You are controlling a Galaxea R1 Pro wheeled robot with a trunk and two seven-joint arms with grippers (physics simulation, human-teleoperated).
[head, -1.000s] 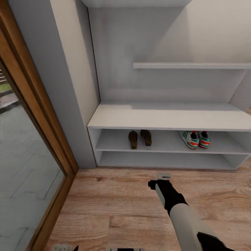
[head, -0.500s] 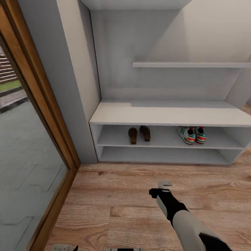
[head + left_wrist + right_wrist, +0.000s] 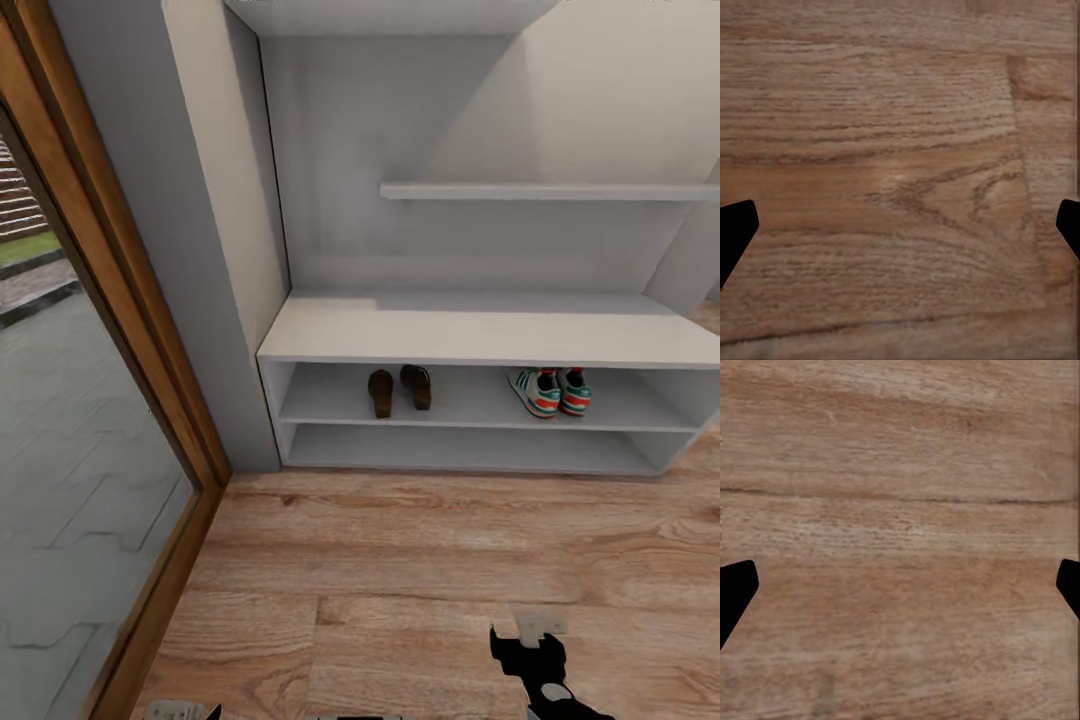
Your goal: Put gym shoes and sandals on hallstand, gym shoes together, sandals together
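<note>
Change: Pulled back toward the robot over the last second, the black-and-white right arm now shows just its right hand [image 3: 540,640] near the head view's lower edge, well apart from the rack; half a second ago it reached farther out over the planks.
Rack: pale grey-white hallstand [image 3: 480,335] with a long low counter, two open tiers below and a staggered wall shelf above, set in the corner beside a wood-framed glass door [image 3: 90,380].
Sandals: two dark brown leather slip-on sandals [image 3: 399,389] lie side by side on the upper tier, toward its left end, off the floor.
Sneakers: two cream-white gym shoes [image 3: 551,391] with green stripes and red-orange accents sit touching or nearly so on the same tier, toward its right end, well apart from the sandals.
Floor: light brown wood-grain corridor floor [image 3: 400,570] lies in front of the rack, with no shoe on the stretch in view.
Right hand: released, its dark fingertips [image 3: 736,589] spread wide over planks, nothing between them.
Left hand: likewise released, fingertips [image 3: 735,229] wide apart above wood grain.
Judgement: each pair grouped on the rack suggests the arrangement is complete, the arm withdrawn because nothing is left to carry.
</note>
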